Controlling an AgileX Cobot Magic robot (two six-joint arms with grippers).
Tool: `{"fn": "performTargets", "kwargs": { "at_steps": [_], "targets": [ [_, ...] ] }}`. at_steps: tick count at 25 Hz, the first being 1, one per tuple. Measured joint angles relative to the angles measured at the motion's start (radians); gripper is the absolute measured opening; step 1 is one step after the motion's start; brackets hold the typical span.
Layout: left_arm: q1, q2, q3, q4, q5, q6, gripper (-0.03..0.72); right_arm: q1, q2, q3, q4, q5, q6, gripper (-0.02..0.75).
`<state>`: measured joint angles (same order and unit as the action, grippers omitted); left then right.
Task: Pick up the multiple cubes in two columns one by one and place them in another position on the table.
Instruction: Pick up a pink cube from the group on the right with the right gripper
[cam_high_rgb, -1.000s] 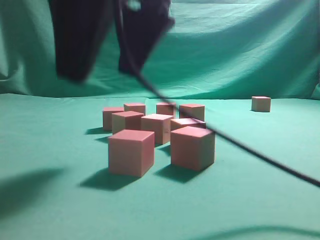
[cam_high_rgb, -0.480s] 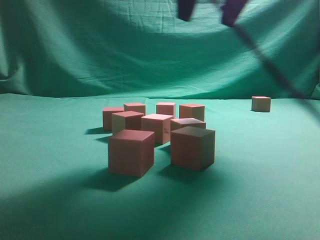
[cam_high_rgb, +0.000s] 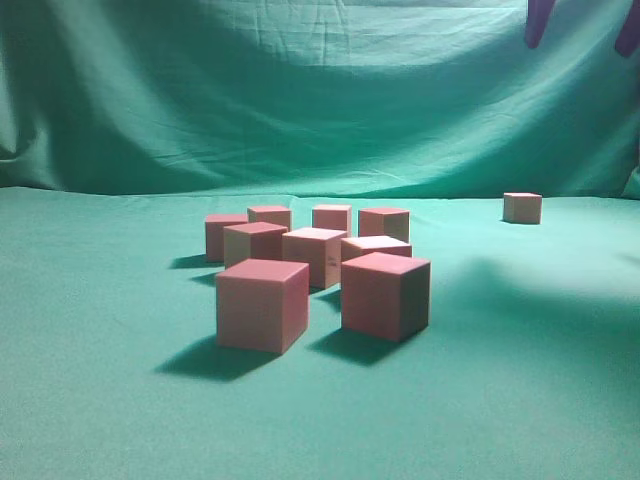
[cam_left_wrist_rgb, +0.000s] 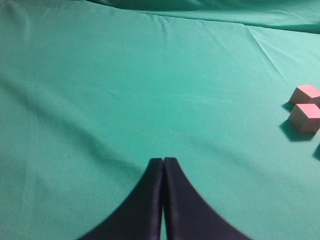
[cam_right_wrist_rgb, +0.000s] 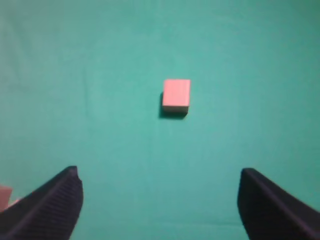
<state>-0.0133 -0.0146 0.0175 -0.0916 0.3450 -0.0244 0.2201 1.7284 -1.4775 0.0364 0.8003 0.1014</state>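
Several reddish-pink cubes stand in a loose cluster on the green table (cam_high_rgb: 110, 400); the nearest two are a left cube (cam_high_rgb: 262, 304) and a right cube (cam_high_rgb: 385, 294). One lone cube (cam_high_rgb: 522, 207) sits apart at the far right; it also shows in the right wrist view (cam_right_wrist_rgb: 176, 95). My right gripper (cam_right_wrist_rgb: 159, 172) is open and empty, high above that lone cube; its fingertips show at the top right of the exterior view (cam_high_rgb: 583, 25). My left gripper (cam_left_wrist_rgb: 163, 160) is shut and empty over bare cloth. Two cubes (cam_left_wrist_rgb: 305, 110) lie at its view's right edge.
Draped green backdrop (cam_high_rgb: 300, 100) rises behind the table. A cube's corner shows at the lower left edge of the right wrist view (cam_right_wrist_rgb: 5, 195).
The right arm and its cable have swung from the upper left across to the top right of the exterior view and risen. The shadow has left the front cubes. No cube moved.
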Motion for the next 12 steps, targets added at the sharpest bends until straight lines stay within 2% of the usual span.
{"fn": "performTargets", "kwargs": {
  "at_steps": [1,4,5,12],
  "targets": [
    [0.0,0.0,0.0,0.0,0.0,0.0,0.0,-0.014,0.023,-0.021,0.0,-0.005,0.002,0.578],
    [0.0,0.0,0.0,0.0,0.0,0.0,0.0,-0.021,0.108,-0.096,-0.007,-0.007,-0.022,0.572],
    [0.0,0.0,0.0,0.0,0.0,0.0,0.0,-0.021,0.143,-0.126,-0.007,-0.007,-0.035,0.529],
    [0.0,0.0,0.0,0.0,0.0,0.0,0.0,-0.021,0.38,-0.331,-0.01,0.022,-0.067,0.526]
  ]
}}
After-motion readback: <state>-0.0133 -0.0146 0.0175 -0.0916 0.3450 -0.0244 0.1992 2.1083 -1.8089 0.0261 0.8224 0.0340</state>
